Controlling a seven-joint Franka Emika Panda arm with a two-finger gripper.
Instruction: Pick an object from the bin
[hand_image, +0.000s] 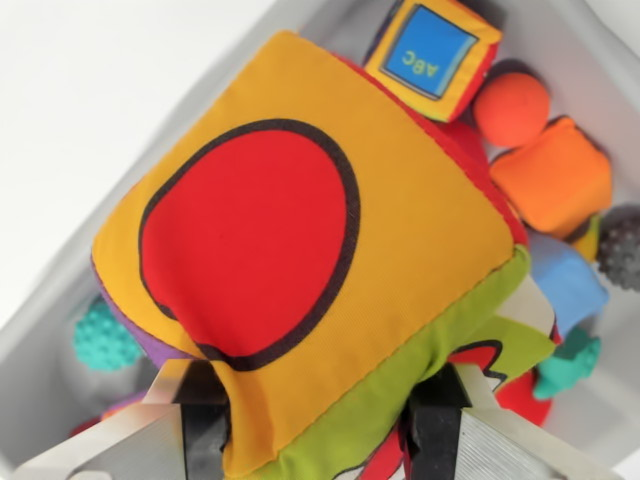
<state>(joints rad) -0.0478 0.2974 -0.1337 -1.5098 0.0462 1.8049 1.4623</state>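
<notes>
A big soft fabric cube (300, 250) fills the wrist view, its yellow face with a black-ringed red circle turned toward the camera and a green side below. My gripper (320, 430) is shut on the cube's lower edge; one black finger (205, 430) presses the yellow fabric at the wrist view's left and the other finger (435, 435) pinches the green side at the right. The cube hangs above the white bin (50, 340), hiding most of its floor.
In the bin lie a smaller ABC cube (432, 52), an orange ball (512, 108), an orange block (555, 178), a grey spiky ball (622, 248), a blue piece (565, 285), a teal toy (568, 365) and a teal bumpy ball (103, 338). White surface (90, 90) lies outside the bin.
</notes>
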